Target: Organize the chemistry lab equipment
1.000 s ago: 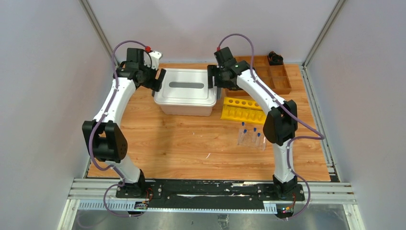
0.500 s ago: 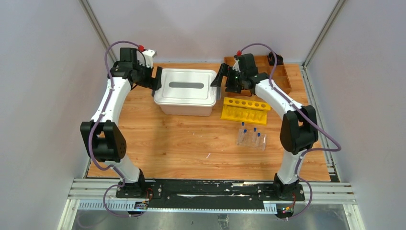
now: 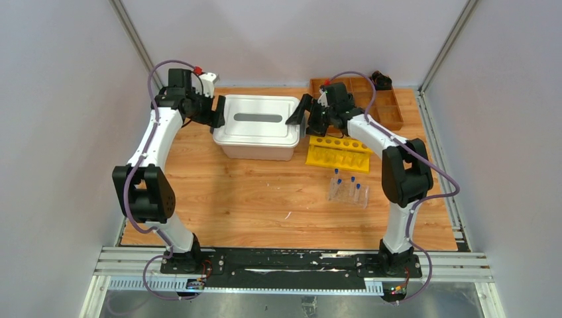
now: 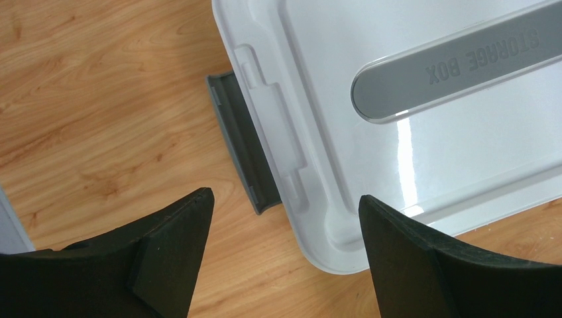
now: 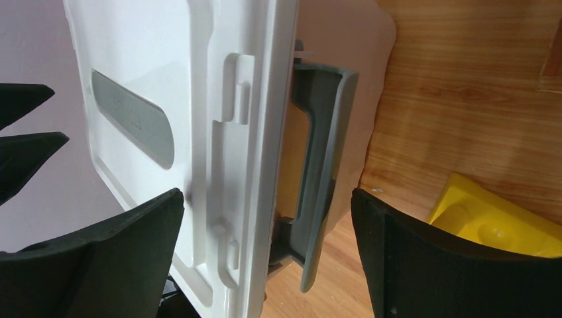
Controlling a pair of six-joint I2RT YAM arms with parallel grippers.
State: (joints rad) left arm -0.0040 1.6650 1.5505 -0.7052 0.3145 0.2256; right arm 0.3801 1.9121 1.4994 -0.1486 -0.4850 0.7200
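Note:
A clear tube rack [image 3: 348,191] with small blue-capped tubes stands on the table at the right of centre. The funnel, jar and white triangle are out of view. A white lidded storage box [image 3: 256,126] sits at the back centre. My left gripper [image 3: 217,111] is open at the box's left end, over its grey latch [image 4: 244,142], with nothing between the jaws [image 4: 285,199]. My right gripper [image 3: 299,114] is open at the box's right end and straddles the lid edge and the other grey latch [image 5: 325,165]; its jaws [image 5: 265,199] touch nothing.
A yellow rack with holes [image 3: 338,152] lies right of the box and shows in the right wrist view [image 5: 497,222]. A wooden compartment tray [image 3: 381,103] sits at the back right, with a black bundle [image 3: 381,79] in its far corner.
My right arm's elbow has swung out to the right and its gripper has tilted down at the box's right latch. My left gripper has turned slightly at the left latch.

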